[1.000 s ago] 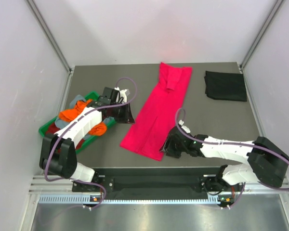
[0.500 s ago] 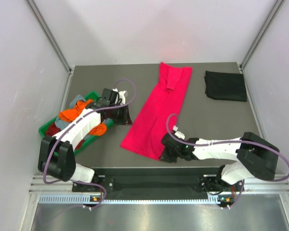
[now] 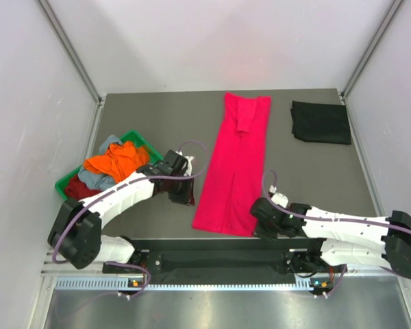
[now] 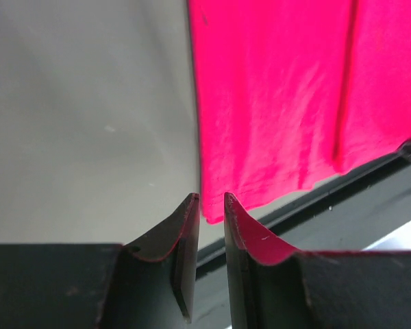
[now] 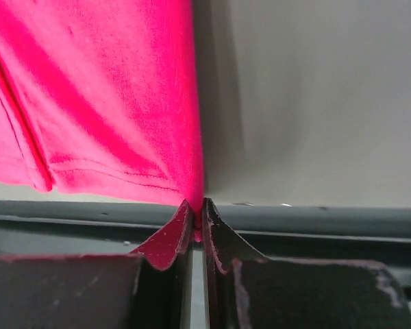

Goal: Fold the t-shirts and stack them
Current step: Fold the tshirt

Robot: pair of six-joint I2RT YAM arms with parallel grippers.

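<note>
A bright pink-red t-shirt lies as a long narrow strip down the middle of the table, its hem at the near edge. My right gripper is at the hem's near right corner. In the right wrist view it is shut on that pink corner. My left gripper is at the hem's near left corner. Seen from the left wrist, it is open by a narrow gap, with the pink corner just past the tips. A folded black t-shirt lies at the back right.
A green tray at the left holds orange, grey-blue and dark red t-shirts in a heap. The table's near edge and its black rail run just below both grippers. Walls close in the left, right and back.
The pink t-shirt's near end has swung right, so it lies nearly straight. My right gripper shut on its hem corner. The left arm moved from beside the tray to the near left corner.
</note>
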